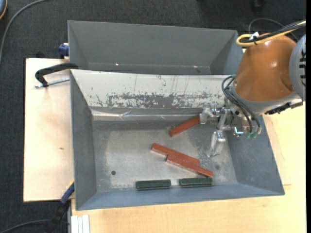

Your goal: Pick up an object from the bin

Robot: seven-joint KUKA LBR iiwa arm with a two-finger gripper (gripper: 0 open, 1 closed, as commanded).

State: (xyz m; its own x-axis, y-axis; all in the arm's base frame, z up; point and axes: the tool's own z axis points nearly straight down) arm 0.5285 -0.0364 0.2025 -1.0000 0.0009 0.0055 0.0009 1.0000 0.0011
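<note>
My gripper (216, 143) hangs low in the right part of the bin, just above the floor. Just left of and below it lies a long red-brown bar (190, 165), slanting down to the right, its right end close under the gripper. A second red-brown bar (163, 150) lies partly under that one's left end. Another red-brown bar (184, 126) lies tilted near the back wall, up and left of the gripper. Nothing shows held in the gripper.
Two dark green bars (153, 184) (195, 181) lie end to end along the front wall. The arm, with its orange cover and cables, comes in over the bin's right rim.
</note>
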